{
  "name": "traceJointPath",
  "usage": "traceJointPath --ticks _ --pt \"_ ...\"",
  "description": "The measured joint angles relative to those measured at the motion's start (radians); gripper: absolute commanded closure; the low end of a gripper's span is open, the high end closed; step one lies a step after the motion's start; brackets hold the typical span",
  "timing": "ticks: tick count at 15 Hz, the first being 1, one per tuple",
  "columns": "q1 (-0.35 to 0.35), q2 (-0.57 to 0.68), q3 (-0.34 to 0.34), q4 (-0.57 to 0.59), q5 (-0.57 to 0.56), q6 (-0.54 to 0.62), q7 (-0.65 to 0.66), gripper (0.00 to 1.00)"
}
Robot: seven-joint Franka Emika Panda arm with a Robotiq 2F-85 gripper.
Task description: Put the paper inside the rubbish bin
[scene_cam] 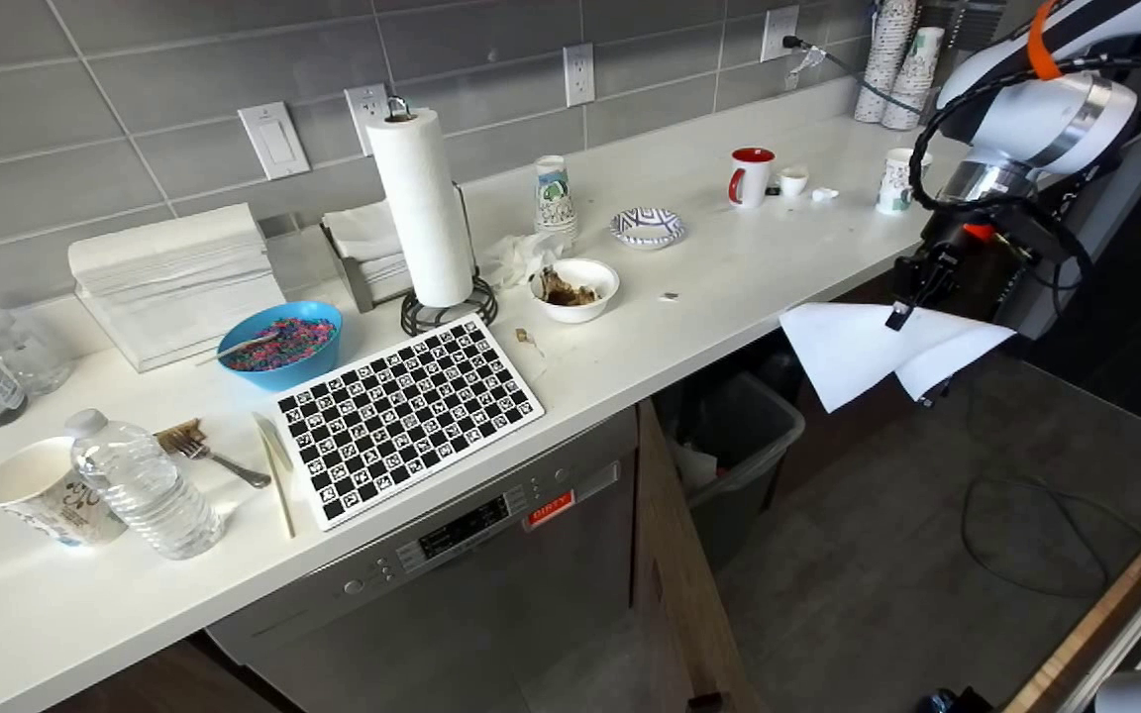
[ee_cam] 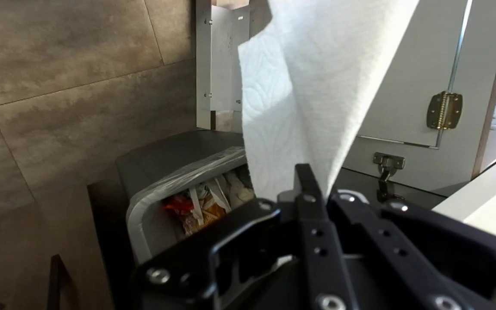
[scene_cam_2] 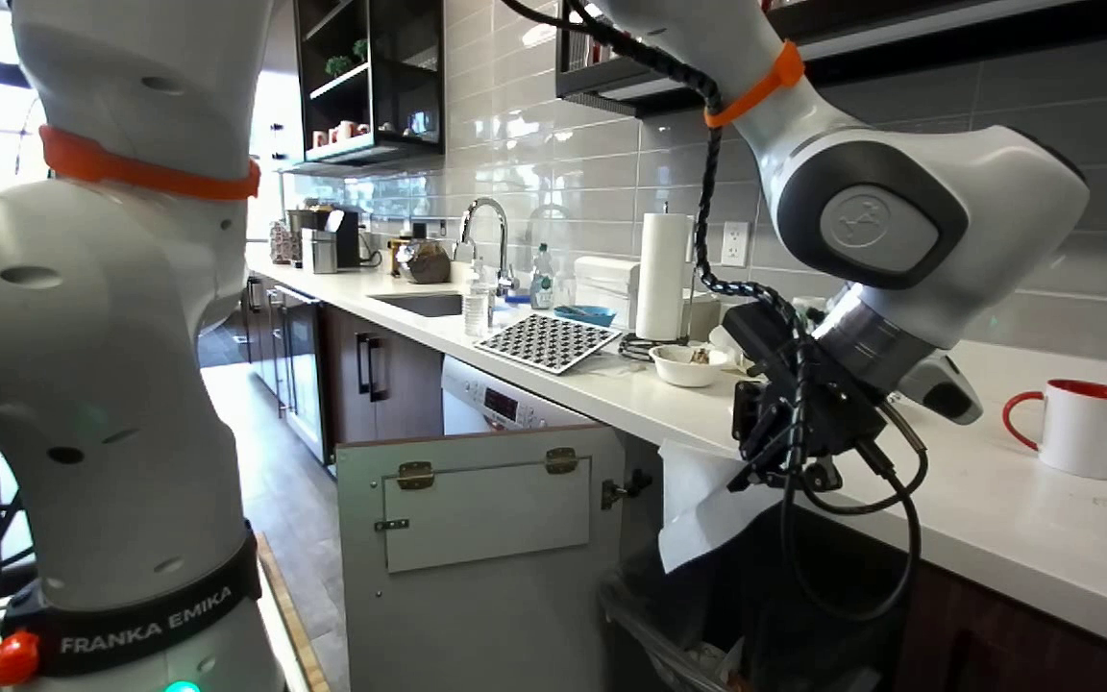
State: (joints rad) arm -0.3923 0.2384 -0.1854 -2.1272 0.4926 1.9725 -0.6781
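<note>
The paper (scene_cam: pixel 843 347) is a thin white sheet that hangs folded down from my gripper (scene_cam: pixel 899 315); it also shows in an exterior view (scene_cam_2: pixel 702 500) and in the wrist view (ee_cam: pixel 317 86). My gripper is shut on its upper part, with the fingertips close together in the wrist view (ee_cam: pixel 323 193). The rubbish bin (scene_cam: pixel 778 441) stands low, below the counter, with a pale liner over its rim and waste inside. In an exterior view the bin (scene_cam_2: pixel 654 654) is below the paper. In the wrist view the paper and gripper hide part of the bin (ee_cam: pixel 144 206).
An open cabinet door (scene_cam: pixel 679 584) stands beside the bin; it also shows in an exterior view (scene_cam_2: pixel 486 615). The counter (scene_cam: pixel 709 287) edge is close to the gripper. On it are a red-rimmed mug (scene_cam: pixel 751 180), a white bowl (scene_cam: pixel 575 309) and a paper towel roll (scene_cam: pixel 422 208).
</note>
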Motion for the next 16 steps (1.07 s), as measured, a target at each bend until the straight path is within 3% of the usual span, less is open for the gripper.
traceJointPath --ticks 10,16 --pt "0.017 0.266 0.048 0.075 -0.112 -0.233 -0.016 1.00" --pt "-0.008 0.435 0.109 0.188 -0.041 -0.246 -0.063 1.00"
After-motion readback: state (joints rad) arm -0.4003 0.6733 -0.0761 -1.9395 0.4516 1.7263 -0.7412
